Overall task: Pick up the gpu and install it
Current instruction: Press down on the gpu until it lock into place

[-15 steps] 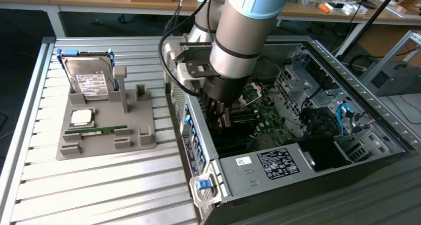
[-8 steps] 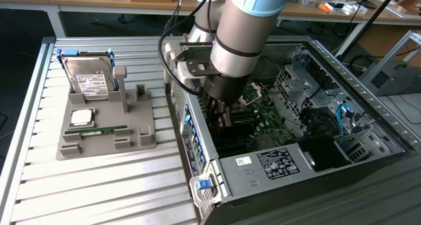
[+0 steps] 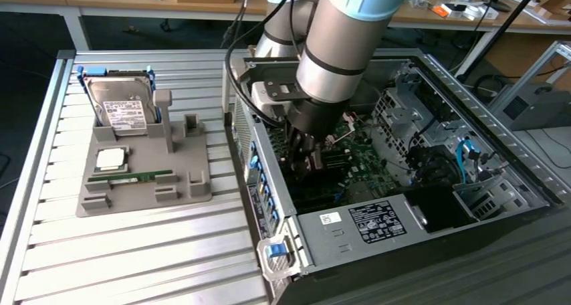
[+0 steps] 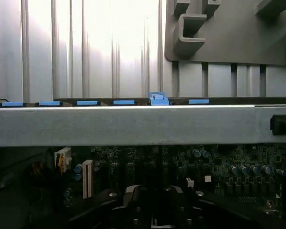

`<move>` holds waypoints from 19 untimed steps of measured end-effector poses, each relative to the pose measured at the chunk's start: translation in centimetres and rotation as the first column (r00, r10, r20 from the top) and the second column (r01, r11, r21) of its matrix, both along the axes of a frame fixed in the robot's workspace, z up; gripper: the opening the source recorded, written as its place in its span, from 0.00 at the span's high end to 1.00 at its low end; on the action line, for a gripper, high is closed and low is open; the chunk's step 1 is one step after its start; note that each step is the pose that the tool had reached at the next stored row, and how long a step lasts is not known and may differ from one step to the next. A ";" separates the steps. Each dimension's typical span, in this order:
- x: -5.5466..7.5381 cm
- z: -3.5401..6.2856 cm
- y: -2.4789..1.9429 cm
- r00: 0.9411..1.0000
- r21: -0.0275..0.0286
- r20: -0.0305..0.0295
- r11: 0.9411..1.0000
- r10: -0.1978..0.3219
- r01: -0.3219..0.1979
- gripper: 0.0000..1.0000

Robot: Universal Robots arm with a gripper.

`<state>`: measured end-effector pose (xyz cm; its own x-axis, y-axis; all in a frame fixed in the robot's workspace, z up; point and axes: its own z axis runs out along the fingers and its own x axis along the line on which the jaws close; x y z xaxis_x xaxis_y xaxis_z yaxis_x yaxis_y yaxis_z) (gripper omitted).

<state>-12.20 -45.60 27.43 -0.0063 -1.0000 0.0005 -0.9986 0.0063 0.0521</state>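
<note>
At the exterior view's left, the slatted metal table is seen, and on it a grey holder tray is laid flat; a silver hard drive with a white label is propped against the tray's far end; nearer, a square processor is seated in its pocket; just in front of that, a narrow green RAM stick is laid lengthwise.

Moving to the middle, the open computer case is found lying on its side, just beside the tray; a blue latch is seen at its near corner. The arm is reached down into the case from above, and the gripper is held low over the motherboard; its fingers are pressed together. The gpu is taken to be the dark flat shape right under the fingertips, down at the board; its edges are lost against the dark parts around it, so whether it is pinched cannot be told.

To the exterior view's right, blue cables are seen running by the drive cage.

In the wrist view, the case's grey side rail is crossed by the picture, with blue tabs lined behind it and the tray beyond on the table; the motherboard is seen past the rail, the gripper dark before it.
</note>
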 end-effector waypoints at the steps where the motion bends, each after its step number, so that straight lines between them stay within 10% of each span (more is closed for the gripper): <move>1: 0.0 0.15 0.01 1.000 0.000 0.000 1.000 0.000 0.000 0.89; 19: -1.7 1.45 1.09 1.000 0.000 0.002 1.000 0.000 0.000 0.89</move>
<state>-13.88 -44.51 28.88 -0.0063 -1.0000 0.0007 -0.9987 0.0063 0.0497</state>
